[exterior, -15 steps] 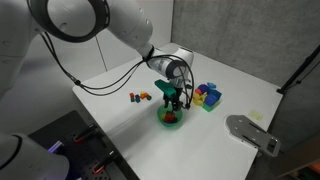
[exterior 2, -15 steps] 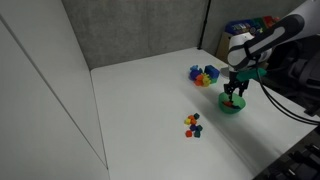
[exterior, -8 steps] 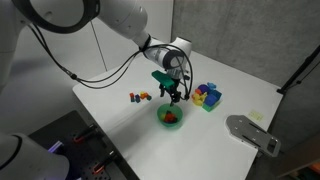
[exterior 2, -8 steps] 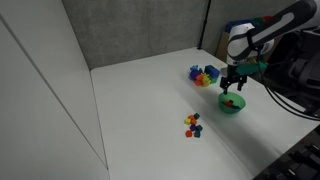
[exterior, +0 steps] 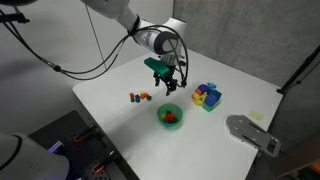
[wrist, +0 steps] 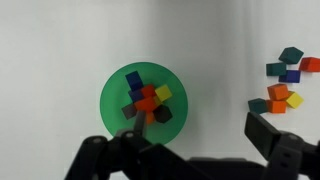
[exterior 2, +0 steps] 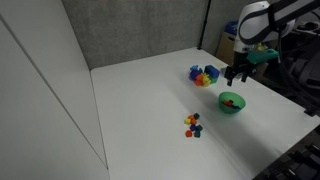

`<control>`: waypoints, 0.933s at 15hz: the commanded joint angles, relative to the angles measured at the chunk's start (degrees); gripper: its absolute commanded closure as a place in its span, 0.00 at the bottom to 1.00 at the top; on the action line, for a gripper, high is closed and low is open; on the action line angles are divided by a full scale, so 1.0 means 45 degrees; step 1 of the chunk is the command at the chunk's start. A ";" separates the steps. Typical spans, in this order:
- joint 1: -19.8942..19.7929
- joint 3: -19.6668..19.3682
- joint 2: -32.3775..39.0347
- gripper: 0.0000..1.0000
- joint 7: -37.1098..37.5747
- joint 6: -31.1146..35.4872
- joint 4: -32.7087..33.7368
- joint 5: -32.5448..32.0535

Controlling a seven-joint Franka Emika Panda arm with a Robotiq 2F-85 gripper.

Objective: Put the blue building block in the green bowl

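Lifting off since a second ago: the tool (exterior: pixel 167 88) was down at the green bowl (exterior: pixel 170 116) and now hangs well above it in both exterior views, with the arm drawn up and back. The bowl sits on the same spot of the white tabletop (exterior: pixel 110 92).

In the wrist view the blue building block (wrist: pixel 134 80) lies inside the bowl. It is a tiny cube at the edge of a small heap, touching red and dark blocks, and far smaller than the bowl.

The tool is released and empty. Its fingers (wrist: pixel 275 140) are spread wide and touch neither the bowl nor any block.

Beyond the bowl, loose small blocks (exterior: pixel 139 97) cluster on the tabletop. The joined blue-yellow-purple piece (exterior: pixel 207 96) stands apart from them.
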 commanded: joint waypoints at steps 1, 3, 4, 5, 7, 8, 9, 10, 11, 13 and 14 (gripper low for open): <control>0.0064 0.0023 -0.1809 0.00 0.0007 -0.0276 -0.1400 -0.0130; 0.0188 -0.0014 -0.2604 0.00 0.0264 -0.0358 -0.2021 -0.0334; 0.0228 -0.0012 -0.3004 0.00 0.0376 -0.0400 -0.2315 -0.0392; 0.0268 -0.0006 -0.3361 0.00 0.0471 -0.0432 -0.2569 -0.0446; 0.0371 -0.0002 -0.4183 0.00 0.0748 -0.0434 -0.3112 -0.0706; 0.0407 0.0017 -0.4628 0.00 0.0925 -0.0301 -0.3402 -0.0823; 0.0435 0.0063 -0.5049 0.00 0.1006 -0.0199 -0.3670 -0.0862; 0.0459 0.0122 -0.5542 0.00 0.1040 -0.0118 -0.3959 -0.0848; 0.0485 0.0179 -0.5950 0.00 0.1070 -0.0144 -0.4153 -0.0852; 0.0534 0.0318 -0.6707 0.00 0.1093 -0.0229 -0.4457 -0.0852; 0.0557 0.0395 -0.7142 0.00 0.1072 -0.0239 -0.4654 -0.0840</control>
